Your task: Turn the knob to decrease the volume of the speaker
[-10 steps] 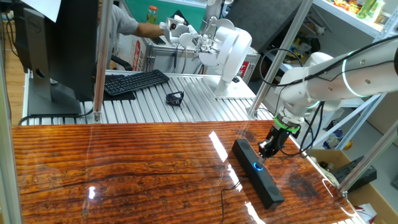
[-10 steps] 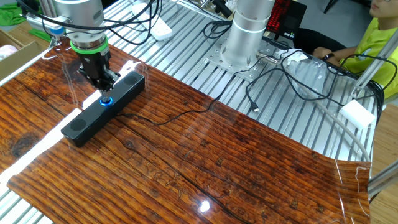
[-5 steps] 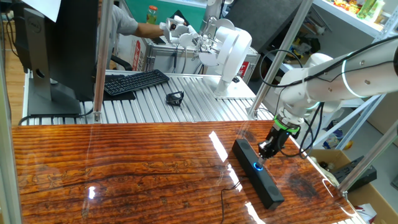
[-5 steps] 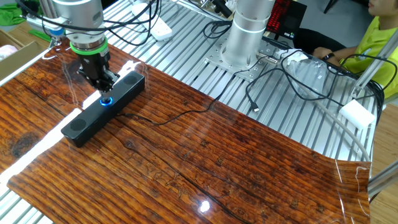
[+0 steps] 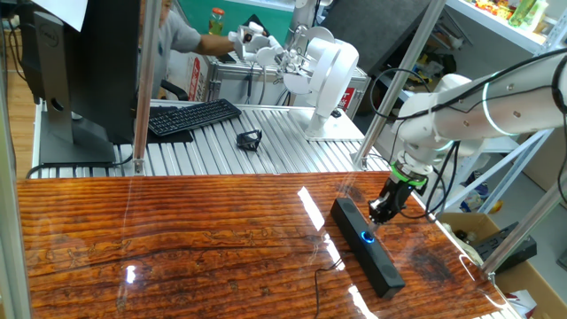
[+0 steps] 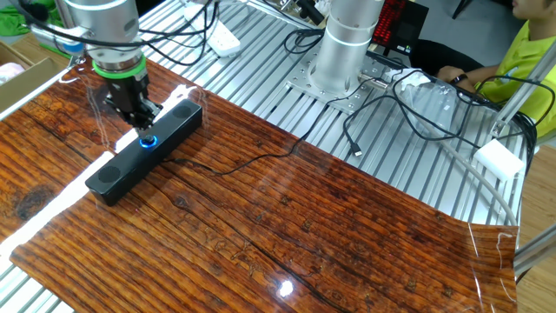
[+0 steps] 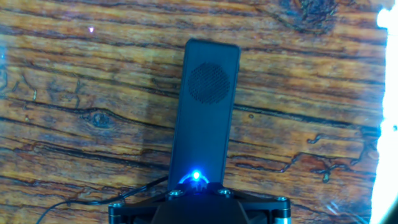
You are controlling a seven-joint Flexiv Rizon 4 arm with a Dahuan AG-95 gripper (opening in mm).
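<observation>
We saw the end effector (image 6: 139, 115) pointing straight down, its two fingers drawn fully together with nothing held between them. It hung over the middle of the speaker (image 6: 145, 149), with its tips just beside the knob (image 6: 148, 141); from these views we could not tell whether they touched it. In the hand view the knob (image 7: 196, 177) showed only as a blue glow at the lower edge, partly hidden behind the end effector's own black body.

We judged that the fingers were shut so that they could act as one narrow tip against the small dial, which looked too slim for a wide grip. The turn that would lower the volume did not look begun.

The speaker, a long slim black bar, lay flat and slantwise on the worktop (image 5: 177, 239). One perforated grille sat toward the speaker's far end in the hand view. A thin black cable (image 6: 252, 159) ran away from the speaker across the wood.

The worktop was glossy, strongly grained brown wood that caught bright reflections. Beyond the speaker lay a ribbed metal bench carrying a black keyboard (image 5: 193, 117), a monitor (image 5: 84, 71) and a white robot base (image 6: 346, 48). A person in a yellow shirt (image 6: 521, 61) sat at the far edge.
</observation>
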